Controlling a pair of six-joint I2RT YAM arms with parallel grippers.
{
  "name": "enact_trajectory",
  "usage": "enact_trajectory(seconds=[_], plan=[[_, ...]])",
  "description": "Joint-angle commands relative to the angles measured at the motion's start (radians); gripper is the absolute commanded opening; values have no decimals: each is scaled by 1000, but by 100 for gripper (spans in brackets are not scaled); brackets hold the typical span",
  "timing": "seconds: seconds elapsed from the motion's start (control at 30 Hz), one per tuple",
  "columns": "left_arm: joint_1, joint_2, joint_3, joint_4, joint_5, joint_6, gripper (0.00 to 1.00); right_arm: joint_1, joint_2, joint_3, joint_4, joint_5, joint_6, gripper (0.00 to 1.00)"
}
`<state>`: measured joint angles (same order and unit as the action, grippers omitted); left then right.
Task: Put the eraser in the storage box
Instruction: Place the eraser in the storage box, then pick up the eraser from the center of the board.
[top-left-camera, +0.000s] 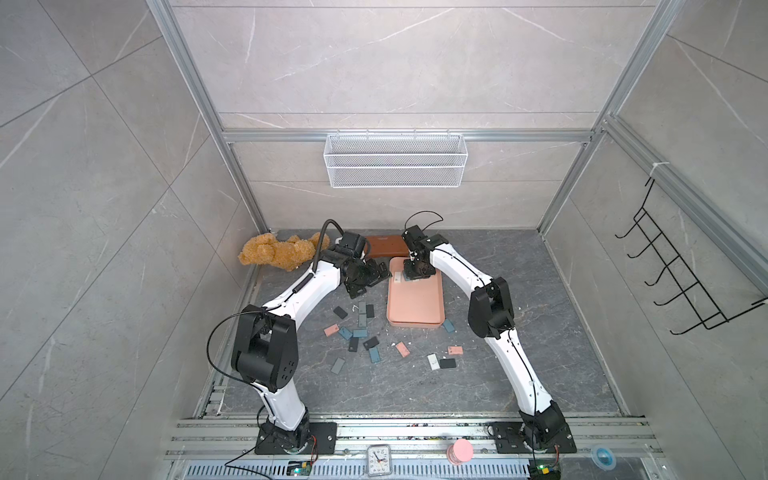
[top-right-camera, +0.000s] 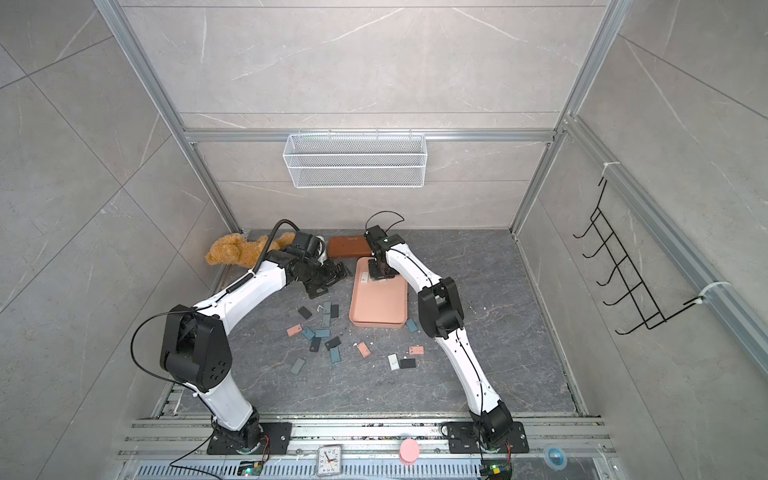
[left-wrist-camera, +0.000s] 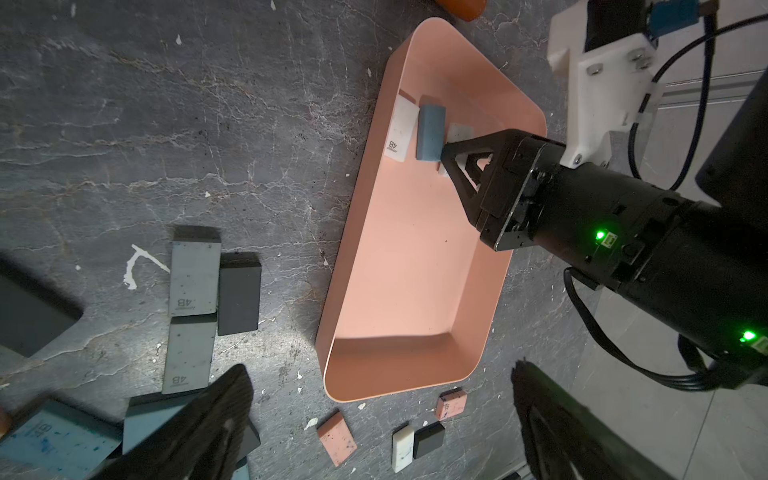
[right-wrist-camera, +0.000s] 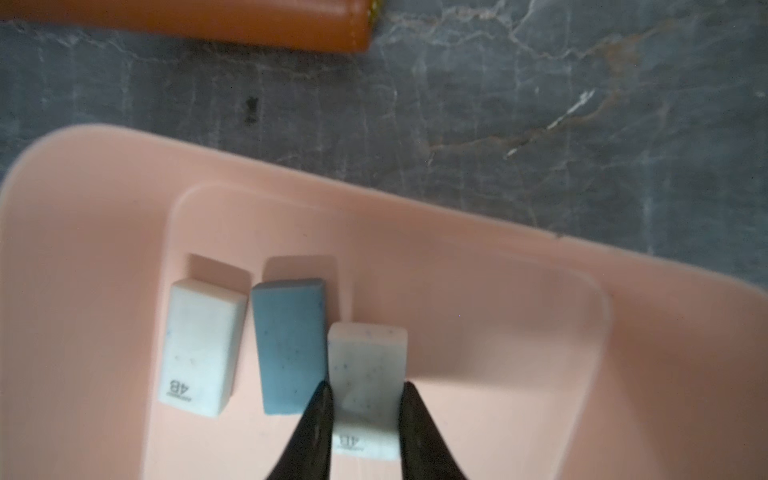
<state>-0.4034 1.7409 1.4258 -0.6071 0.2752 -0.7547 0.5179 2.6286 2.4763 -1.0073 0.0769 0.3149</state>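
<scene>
One white, blue-speckled eraser (right-wrist-camera: 365, 374) marked 4B is inside the pink storage box (right-wrist-camera: 83, 208).

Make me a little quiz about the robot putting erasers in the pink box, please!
1. True or false: the left end effector is holding an eraser.
2. How many erasers are inside the storage box, counting the speckled eraser that the right end effector grips? A) two B) three C) five
3. Fill in: the eraser lying between the white eraser and the speckled one is ____.

Key:
1. False. It is open and empty.
2. B
3. Blue. It is the blue eraser.
</scene>
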Motion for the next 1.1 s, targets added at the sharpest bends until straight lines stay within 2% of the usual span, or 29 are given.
enact_trajectory(seconds=[0.0, 0.37, 0.57, 1.07], plan=[[6, -4, 34, -26, 22, 21, 99, 4, 53, 52, -53, 17, -22, 29], [8, -8, 28, -29, 17, 22, 100, 4, 49, 61, -70, 20, -22, 41], [8, -10, 28, -30, -1, 23, 99, 4, -21, -1, -56, 20, -22, 45], [6, -78, -44, -182, -323, 105, 99, 10, -474, -571, 166, -20, 35, 69]])
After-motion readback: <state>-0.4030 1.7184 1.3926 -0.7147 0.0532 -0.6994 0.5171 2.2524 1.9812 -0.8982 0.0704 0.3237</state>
